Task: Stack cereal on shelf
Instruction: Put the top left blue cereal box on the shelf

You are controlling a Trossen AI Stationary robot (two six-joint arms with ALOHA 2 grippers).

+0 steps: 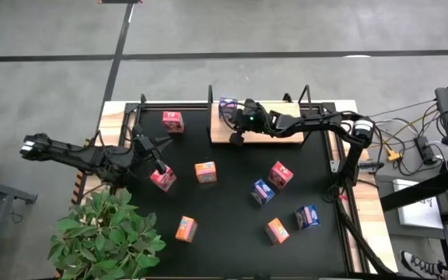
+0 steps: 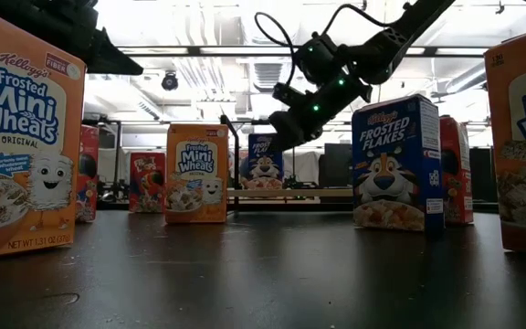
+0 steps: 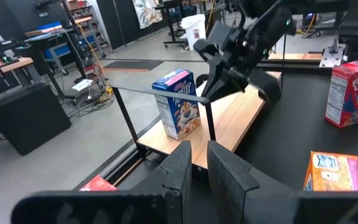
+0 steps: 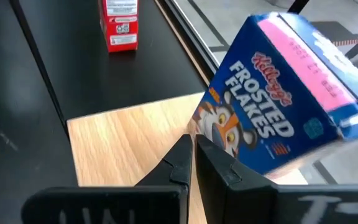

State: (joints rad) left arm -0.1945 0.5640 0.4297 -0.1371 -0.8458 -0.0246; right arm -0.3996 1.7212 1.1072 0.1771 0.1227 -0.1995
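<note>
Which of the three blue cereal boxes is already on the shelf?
The blue box at the left end of the wooden shelf, beside the right tool. The other two blue boxes stand on the black mat.

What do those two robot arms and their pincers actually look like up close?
Both arms are dark, thin and jointed. The left arm has a pale cap at its outer end; the right arm has a similar pale band at its elbow, small green lights near the wrist and a looping black cable. The left gripper and the right gripper each have two flat, matte black wedge-shaped fingers.
</note>
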